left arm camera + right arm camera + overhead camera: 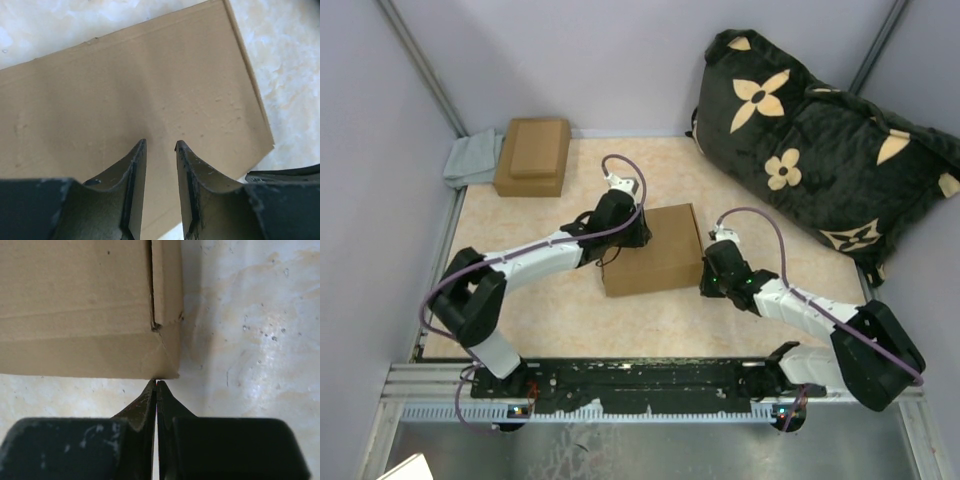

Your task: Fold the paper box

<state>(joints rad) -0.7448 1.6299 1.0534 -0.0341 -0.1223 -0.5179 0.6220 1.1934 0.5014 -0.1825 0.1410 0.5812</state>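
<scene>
While outstretched, left tool over box

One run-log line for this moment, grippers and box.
paper box: closed, mid-table | left gripper: open, above box | right gripper: shut, tips at box corner

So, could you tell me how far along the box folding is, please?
Done: the paper box stands as a closed, shallow box, lid flat. In hand: the left claw, jaws slightly apart, is over the lid; the right claw, shut, has its tips at a lower corner of the box. Left: likely only pressing that corner's flap seam flush and backing the arms off.
</scene>
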